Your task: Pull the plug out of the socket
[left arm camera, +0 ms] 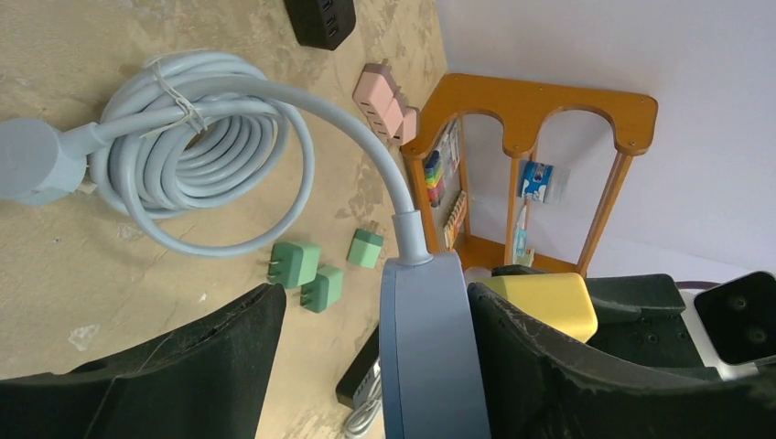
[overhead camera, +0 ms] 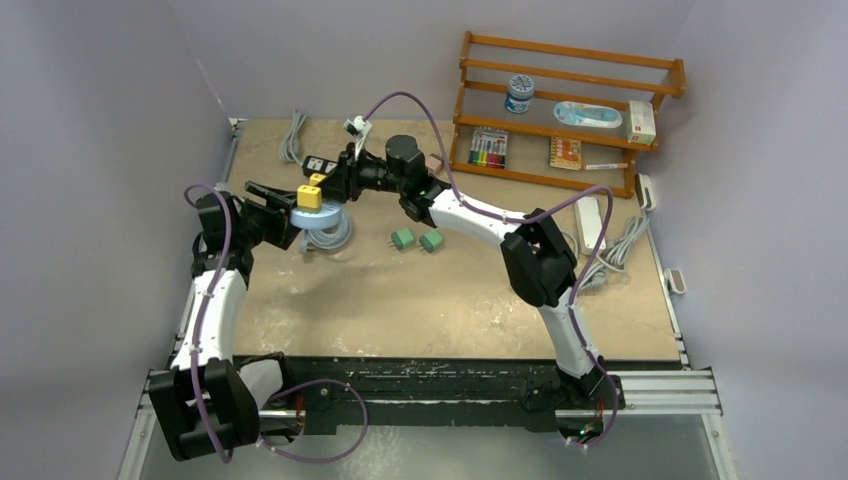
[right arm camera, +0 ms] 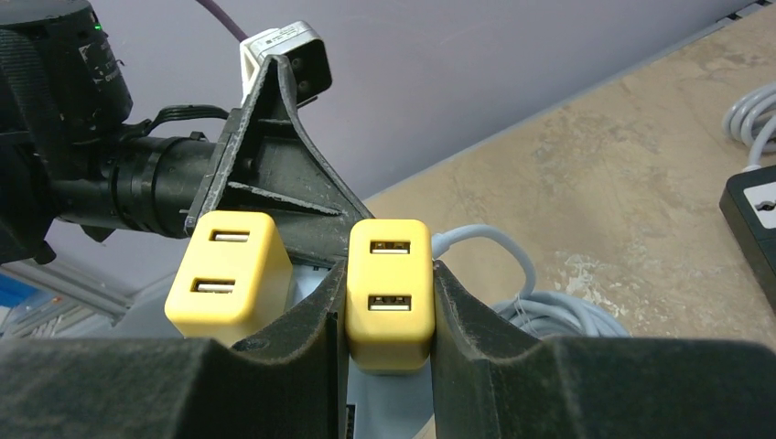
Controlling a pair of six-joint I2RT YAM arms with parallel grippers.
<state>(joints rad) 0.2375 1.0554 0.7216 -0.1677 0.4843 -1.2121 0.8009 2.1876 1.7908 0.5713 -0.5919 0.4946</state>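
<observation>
A small yellow plug [right arm camera: 389, 302] stands on top of a round pale-blue socket [overhead camera: 312, 222]. The plug is a rounded, glossy plastic block with 2 USB slots stacked on its face. The right pincer [right arm camera: 389, 274] is closed on it, its black, rough-surfaced fingers [right arm camera: 467, 329] pressed against the block's 2 flat sides. Whether the prongs sit inside the socket cannot be told. A second yellow plug [right arm camera: 229, 274] of the same shape stands on the socket just beside the first, outside the grip.

The socket is a smooth, thick plastic disc. The left pincer [left arm camera: 375, 291] is open with the disc between its fingers. One matte black finger [left arm camera: 549, 366] lies close against the disc's edge. The other stands apart from it, with a clear gap between.

A round, rubbery cable [left arm camera: 192, 146] of the same pale blue leaves the socket's rim in an arc. It drops to a neat coil tied with a thin band, lying on the counter [overhead camera: 450, 300] next to the socket. The counter is beige and mottled like stone.

Near the socket, toward the right arm, lie small square green plugs [left arm camera: 295, 263] with short metal prongs. Beyond the socket are a black power strip [left arm camera: 320, 18] and a pink adapter [left arm camera: 384, 101]. Farther off stands an orange wooden rack [overhead camera: 560, 110] with slatted shelves.
</observation>
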